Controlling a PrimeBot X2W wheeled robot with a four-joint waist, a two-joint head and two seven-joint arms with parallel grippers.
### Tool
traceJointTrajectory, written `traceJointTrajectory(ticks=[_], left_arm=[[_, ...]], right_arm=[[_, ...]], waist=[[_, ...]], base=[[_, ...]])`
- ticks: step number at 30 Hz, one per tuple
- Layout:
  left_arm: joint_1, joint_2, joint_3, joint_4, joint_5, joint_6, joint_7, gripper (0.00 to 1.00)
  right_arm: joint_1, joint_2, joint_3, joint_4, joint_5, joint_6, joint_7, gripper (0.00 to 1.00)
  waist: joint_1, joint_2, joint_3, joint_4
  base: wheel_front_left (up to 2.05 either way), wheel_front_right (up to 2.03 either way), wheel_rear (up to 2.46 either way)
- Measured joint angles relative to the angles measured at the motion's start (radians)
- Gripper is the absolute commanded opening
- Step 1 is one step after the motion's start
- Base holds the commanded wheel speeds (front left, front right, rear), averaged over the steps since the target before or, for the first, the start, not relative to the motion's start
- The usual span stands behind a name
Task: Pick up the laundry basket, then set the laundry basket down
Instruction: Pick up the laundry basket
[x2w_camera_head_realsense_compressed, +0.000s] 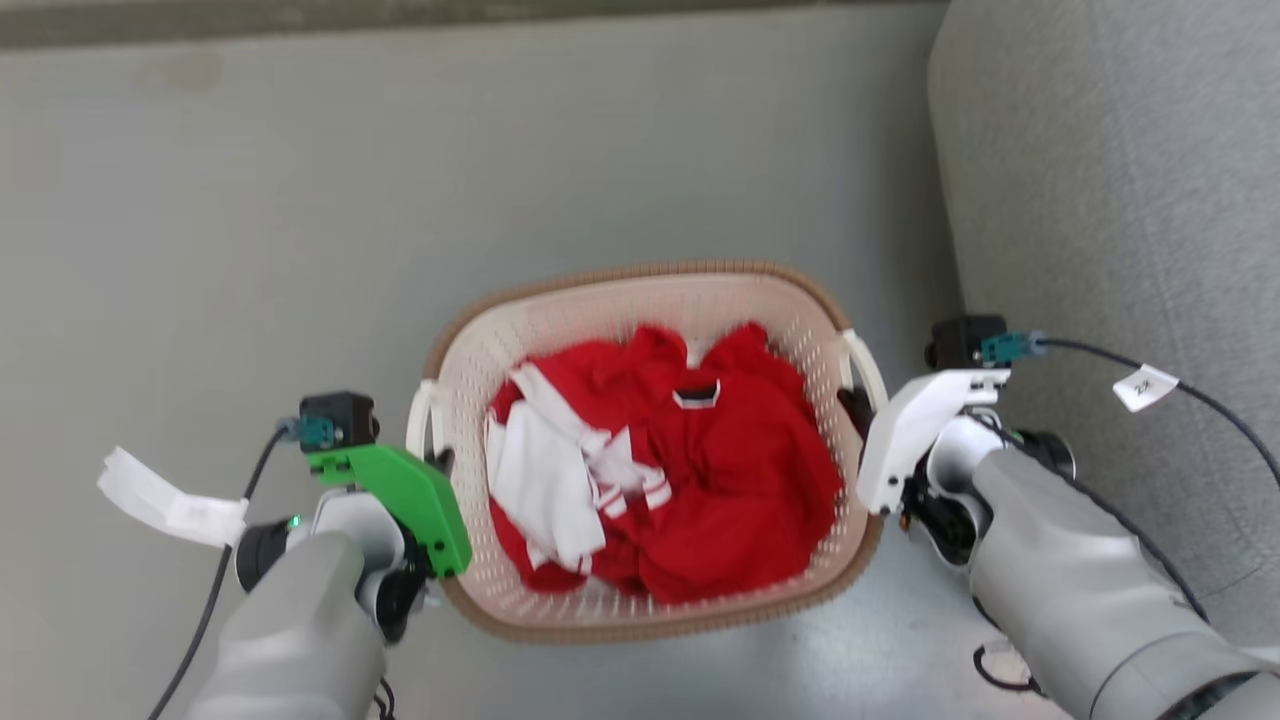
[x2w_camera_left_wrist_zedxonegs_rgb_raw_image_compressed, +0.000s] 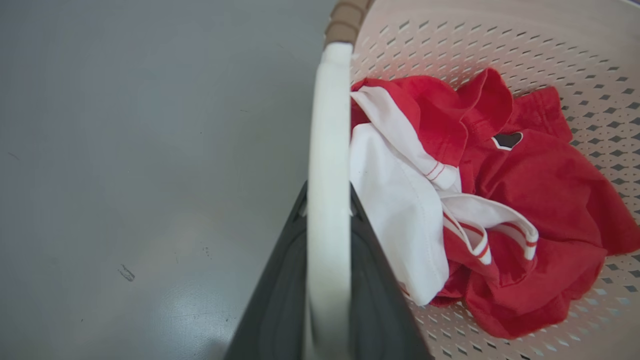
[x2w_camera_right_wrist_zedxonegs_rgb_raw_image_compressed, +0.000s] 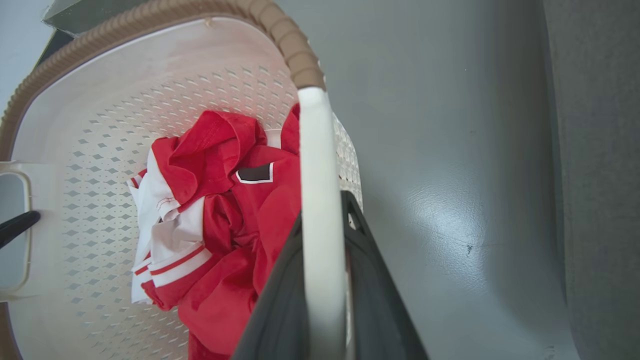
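Beneath me lies a smooth grey floor (x2w_camera_head_realsense_compressed: 250, 200), faintly glossy, with a pale patch of reflected light (x2w_camera_right_wrist_zedxonegs_rgb_raw_image_compressed: 440, 210) and a few small dark scuffs (x2w_camera_left_wrist_zedxonegs_rgb_raw_image_compressed: 126, 272). On my right stands grey fabric-covered furniture (x2w_camera_head_realsense_compressed: 1120, 180). A darker strip (x2w_camera_head_realsense_compressed: 400, 20) borders the floor's far edge.

Under clothes (x2w_camera_head_realsense_compressed: 700, 470), laundry basket (x2w_camera_head_realsense_compressed: 620, 305) bottom mostly hidden.

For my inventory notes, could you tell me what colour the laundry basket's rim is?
The rim is brown, woven-look; clearest in the right wrist view.
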Motion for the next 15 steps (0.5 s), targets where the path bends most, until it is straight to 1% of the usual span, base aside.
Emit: traceJointTrajectory(ticks=[15], left_arm=[[0.13, -0.002, -0.041, 0.025, -0.069, 0.0, 0.103, 0.0]], right_arm=[[0.119, 0.003, 0.058, 0.02, 0.069, -0.001, 0.101, 0.0]], waist=[[-0.0001, 0.0, -0.205, -0.004]], base=[[0.0, 0.0, 0.0]])
